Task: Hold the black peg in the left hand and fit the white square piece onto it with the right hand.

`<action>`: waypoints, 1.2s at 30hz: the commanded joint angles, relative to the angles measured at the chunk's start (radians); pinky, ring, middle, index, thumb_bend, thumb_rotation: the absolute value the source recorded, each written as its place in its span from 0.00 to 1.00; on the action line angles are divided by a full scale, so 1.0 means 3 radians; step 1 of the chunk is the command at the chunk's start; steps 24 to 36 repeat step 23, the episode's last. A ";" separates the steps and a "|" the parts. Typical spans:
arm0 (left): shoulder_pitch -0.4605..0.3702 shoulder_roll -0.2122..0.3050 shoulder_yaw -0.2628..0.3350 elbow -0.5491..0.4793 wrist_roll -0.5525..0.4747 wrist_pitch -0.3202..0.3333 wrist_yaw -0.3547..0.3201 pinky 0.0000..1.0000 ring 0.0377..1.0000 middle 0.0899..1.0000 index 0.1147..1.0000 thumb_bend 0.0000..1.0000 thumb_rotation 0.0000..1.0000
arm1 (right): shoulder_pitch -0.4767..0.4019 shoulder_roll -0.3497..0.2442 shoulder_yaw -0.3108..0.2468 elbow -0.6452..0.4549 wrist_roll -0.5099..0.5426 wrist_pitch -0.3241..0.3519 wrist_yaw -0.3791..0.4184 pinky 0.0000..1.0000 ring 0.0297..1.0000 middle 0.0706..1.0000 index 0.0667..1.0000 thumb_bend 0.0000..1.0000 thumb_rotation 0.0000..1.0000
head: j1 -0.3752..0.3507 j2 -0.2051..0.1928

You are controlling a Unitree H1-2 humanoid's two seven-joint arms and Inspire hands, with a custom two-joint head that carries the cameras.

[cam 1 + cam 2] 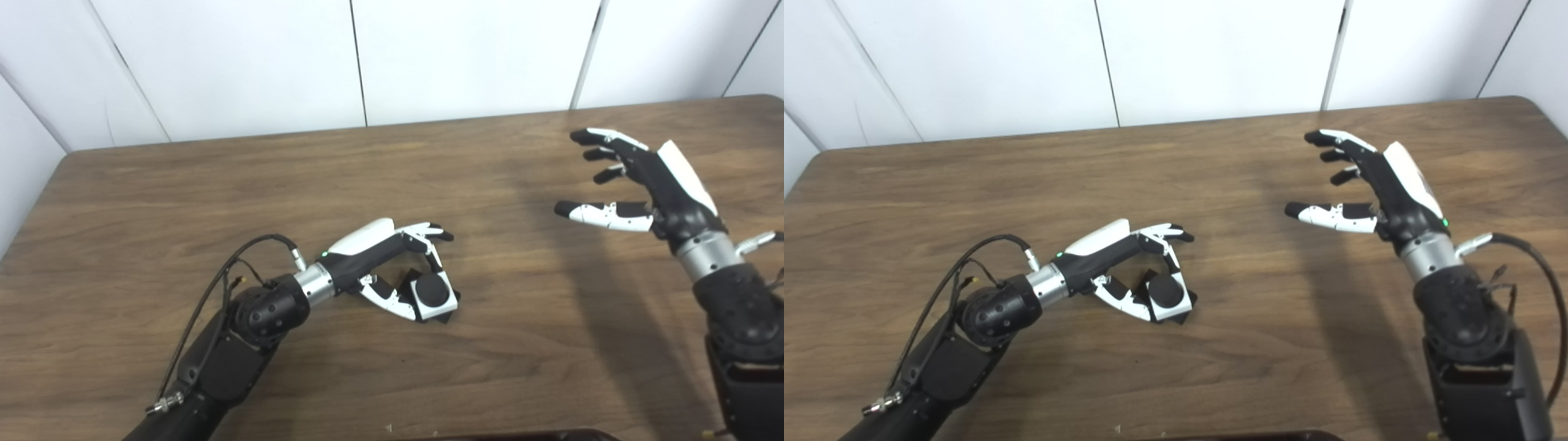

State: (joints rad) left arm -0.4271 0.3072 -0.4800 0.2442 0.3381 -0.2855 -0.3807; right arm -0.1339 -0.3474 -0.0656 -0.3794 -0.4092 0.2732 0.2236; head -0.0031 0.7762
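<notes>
White square piece (pixel 436 296): lies low at the bench surface, framed between the left hand's thumb and fingertips; a round black face shows in its centre.
Black peg (pixel 432 290): that round black face reads as the peg's top, already seated in the piece; a black edge also shows beneath the piece's near corner. Whether it is fully home cannot be told.
Left hand (pixel 392 263): curled loosely about the assembly, thumb on the near side, fingertips on the far side; contact looks light, and firm hold cannot be confirmed.
Right hand (pixel 649 184): raised well off to the left hand's inner side, fingers spread, holding nothing.
Bench (pixel 184 202): brown wood, bearing the assembly.
Step in hand (judgement): fit appears made; what is left is checking the seat.
Method (judgement): keep the left hand's thumb and fingertips steady on opposite sides. If pressing is needed, bring the right hand squarely over the piece and push straight down, avoiding tilt.
Risk (judgement): a skewed push could jam the piece.
</notes>
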 commanded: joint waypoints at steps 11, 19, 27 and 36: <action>0.0440 -0.0113 0.0248 -0.0070 0.0752 0.0741 0.0609 0.74 0.88 0.90 0.82 0.64 0.15 | 0.0110 0.0210 -0.0012 -0.0068 -0.0022 -0.0168 -0.0387 0.67 0.79 0.82 0.76 0.60 0.24 | -0.0085 -0.0080; 0.0668 -0.0331 0.0547 -0.0062 0.0870 0.0860 0.1166 0.63 0.76 0.81 0.74 0.60 0.01 | 0.0267 0.0334 0.0087 -0.0043 -0.0067 -0.0349 -0.0549 0.63 0.76 0.80 0.75 0.58 0.25 | -0.0118 -0.0155; 0.0769 -0.0464 0.0678 -0.0102 0.0881 0.0949 0.1404 0.65 0.76 0.80 0.75 0.63 0.01 | 0.0336 0.0466 0.0132 -0.0056 0.0004 -0.0383 -0.0605 0.66 0.78 0.80 0.75 0.58 0.24 | -0.0126 -0.0251; 0.0769 -0.0464 0.0678 -0.0102 0.0881 0.0949 0.1404 0.65 0.76 0.80 0.75 0.63 0.01 | 0.0336 0.0466 0.0132 -0.0056 0.0004 -0.0383 -0.0605 0.66 0.78 0.80 0.75 0.58 0.24 | -0.0126 -0.0251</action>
